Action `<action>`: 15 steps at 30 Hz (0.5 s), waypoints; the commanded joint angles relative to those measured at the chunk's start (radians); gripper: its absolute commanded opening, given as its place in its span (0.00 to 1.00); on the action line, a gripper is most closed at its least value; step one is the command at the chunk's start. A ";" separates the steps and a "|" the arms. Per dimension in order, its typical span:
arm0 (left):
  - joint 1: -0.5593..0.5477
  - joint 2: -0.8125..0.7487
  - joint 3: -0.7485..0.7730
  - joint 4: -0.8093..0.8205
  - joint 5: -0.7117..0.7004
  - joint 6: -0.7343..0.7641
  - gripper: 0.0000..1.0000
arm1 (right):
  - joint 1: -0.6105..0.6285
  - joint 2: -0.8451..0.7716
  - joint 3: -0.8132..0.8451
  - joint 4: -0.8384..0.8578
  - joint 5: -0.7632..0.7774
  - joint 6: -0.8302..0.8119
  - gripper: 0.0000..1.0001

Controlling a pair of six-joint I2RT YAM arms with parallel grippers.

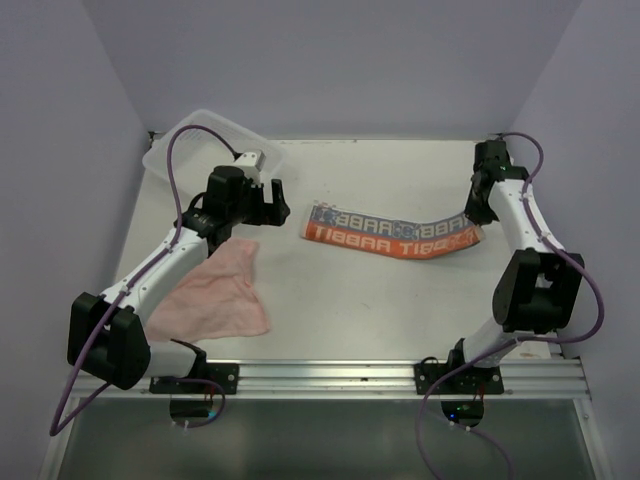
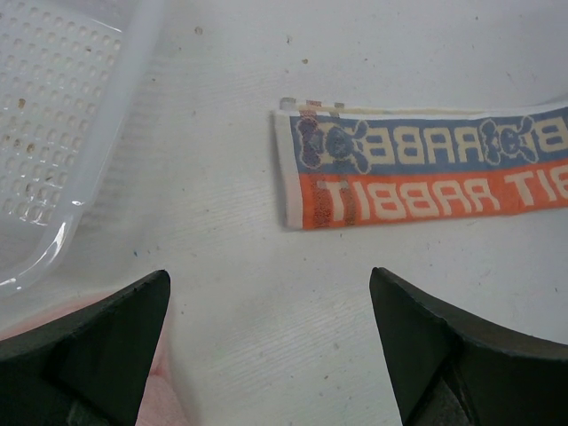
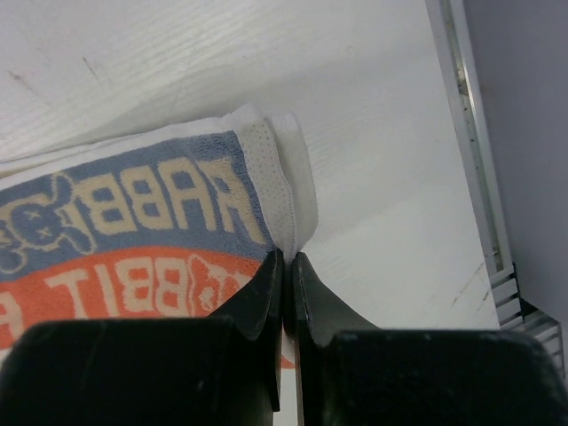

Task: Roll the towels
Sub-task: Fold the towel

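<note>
The printed towel (image 1: 390, 232) lies folded into a long strip across the table's middle, blue and orange bands with RABBIT letters; it also shows in the left wrist view (image 2: 426, 169) and the right wrist view (image 3: 133, 231). My right gripper (image 1: 478, 222) (image 3: 287, 257) is shut on the strip's right end and pinches its white edge. My left gripper (image 1: 272, 200) (image 2: 271, 293) is open and empty, hovering just left of the strip's left end. The pale pink towel (image 1: 215, 295) lies spread flat at the near left, partly under my left arm.
A white mesh plastic basket (image 1: 205, 135) stands tilted at the far left corner, also in the left wrist view (image 2: 53, 115). Purple walls close in the table. An aluminium rail (image 1: 400, 375) runs along the near edge.
</note>
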 commanded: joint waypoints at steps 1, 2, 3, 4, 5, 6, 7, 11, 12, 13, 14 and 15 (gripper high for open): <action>0.001 -0.010 -0.007 0.023 0.023 0.001 0.98 | 0.058 -0.052 0.085 -0.054 0.111 -0.013 0.00; 0.001 -0.011 -0.007 0.023 0.024 -0.001 0.98 | 0.074 -0.049 0.113 -0.064 0.130 -0.013 0.00; 0.000 -0.013 -0.009 0.025 0.029 0.001 0.98 | 0.112 -0.044 0.125 -0.080 0.147 -0.015 0.00; 0.000 -0.013 -0.009 0.026 0.030 -0.001 0.98 | 0.126 -0.040 0.137 -0.090 0.153 -0.012 0.00; 0.000 -0.014 -0.009 0.028 0.030 -0.001 0.98 | 0.140 -0.033 0.162 -0.096 0.159 -0.007 0.00; 0.000 -0.016 -0.009 0.026 0.032 -0.001 0.98 | 0.167 -0.030 0.171 -0.101 0.162 -0.004 0.00; 0.000 -0.017 -0.010 0.028 0.030 -0.001 0.98 | 0.178 -0.020 0.192 -0.111 0.161 0.008 0.00; -0.005 -0.022 -0.012 0.028 0.026 -0.001 0.98 | 0.258 0.020 0.240 -0.127 0.155 0.053 0.00; -0.006 -0.022 -0.012 0.028 0.026 -0.001 0.98 | 0.291 0.036 0.252 -0.140 0.148 0.066 0.00; -0.006 -0.020 -0.012 0.028 0.027 -0.001 0.98 | 0.310 0.060 0.278 -0.150 0.148 0.099 0.00; -0.008 -0.020 -0.012 0.028 0.024 -0.001 0.98 | 0.351 0.074 0.288 -0.153 0.142 0.108 0.00; -0.008 -0.020 -0.012 0.028 0.026 -0.001 0.98 | 0.370 0.088 0.298 -0.156 0.136 0.120 0.00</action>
